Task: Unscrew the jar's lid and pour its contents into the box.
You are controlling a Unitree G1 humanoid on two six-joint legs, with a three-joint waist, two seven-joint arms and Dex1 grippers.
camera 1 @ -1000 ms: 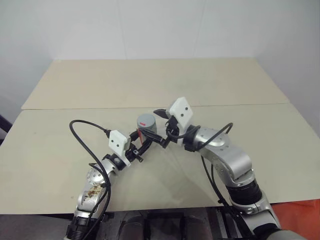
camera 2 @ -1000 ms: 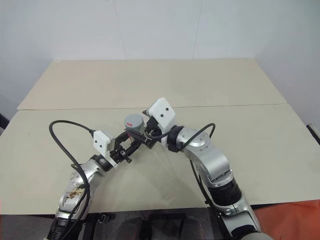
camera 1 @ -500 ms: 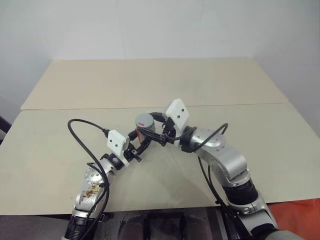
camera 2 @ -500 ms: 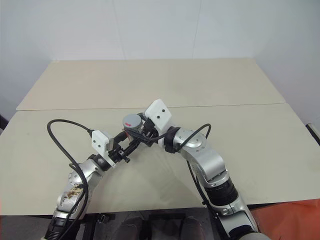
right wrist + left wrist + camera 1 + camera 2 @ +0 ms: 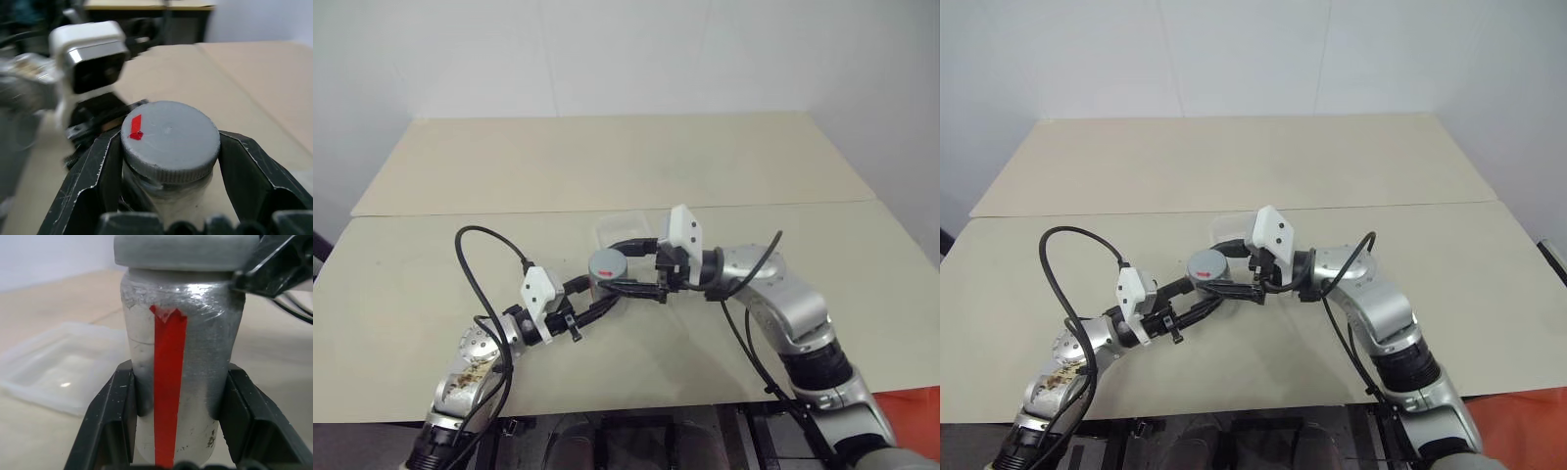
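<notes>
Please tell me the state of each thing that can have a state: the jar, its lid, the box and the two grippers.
jar: upright, held off the table, lid on.
lid: on the jar, gripped at its rim.
box: on the table behind the jar, open, looks empty.
left gripper: shut on the jar's body.
right gripper: shut on the lid.

table (image 5: 460,166) — beige, two tops abutting | wall (image 5: 626,49) — white

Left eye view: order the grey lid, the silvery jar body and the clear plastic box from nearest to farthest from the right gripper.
1. The round grey lid, clamped between the right gripper's black fingers.
2. The silvery-grey cylindrical jar body, directly under the lid, gripped by the left gripper.
3. The clear whitish plastic box, on the table beyond the jar.
</notes>
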